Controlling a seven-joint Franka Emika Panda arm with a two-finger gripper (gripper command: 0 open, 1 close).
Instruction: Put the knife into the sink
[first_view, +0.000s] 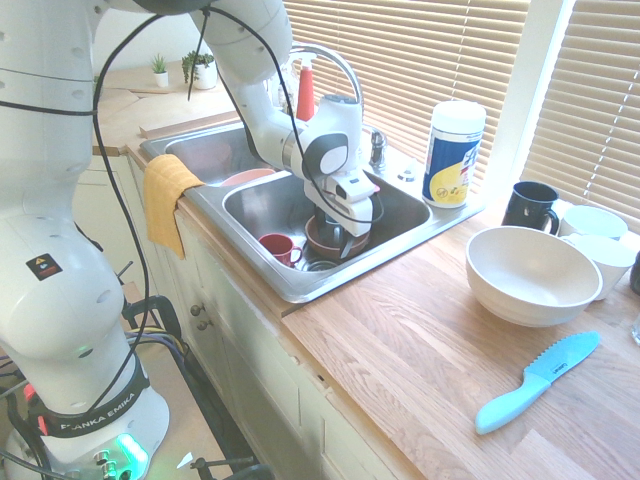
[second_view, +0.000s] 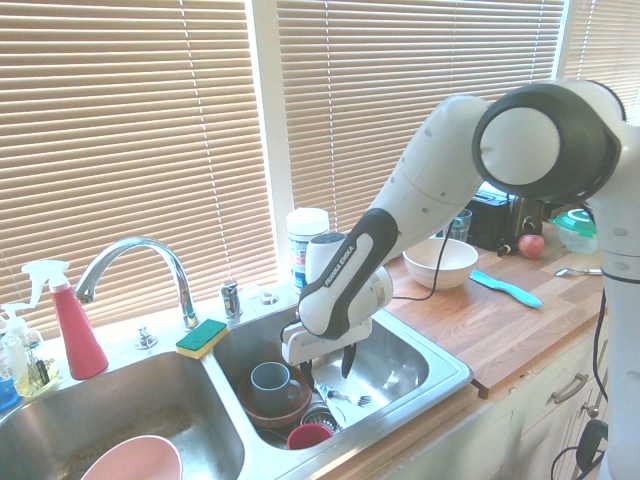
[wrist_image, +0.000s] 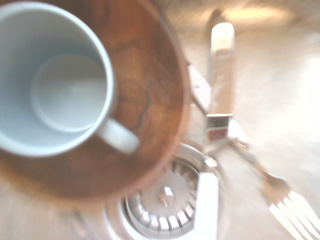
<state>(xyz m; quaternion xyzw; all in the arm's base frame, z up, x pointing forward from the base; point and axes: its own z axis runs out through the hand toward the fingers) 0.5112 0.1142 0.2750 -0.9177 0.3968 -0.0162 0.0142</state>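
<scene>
My gripper (second_view: 325, 372) hangs low inside the right basin of the steel sink (second_view: 440, 385), beside a brown bowl (second_view: 270, 412) that holds a grey mug (second_view: 274, 386). Its fingers stand open with nothing between them. In the wrist view the knife (wrist_image: 206, 205) lies on the basin floor, its white handle over the edge of the drain (wrist_image: 160, 210) and its shiny blade running away from the drain. In the first exterior view the gripper (first_view: 333, 240) is down in the same sink (first_view: 300, 285); the knife is hidden there.
A fork (wrist_image: 287, 202) lies by the knife, and a red cup (first_view: 278, 247) stands near the bowl. A pink bowl (second_view: 135, 462) sits in the left basin. On the counter are a light-blue knife (first_view: 535, 382), a cream bowl (first_view: 530, 275), a wipes canister (first_view: 452, 155) and a black mug (first_view: 528, 205).
</scene>
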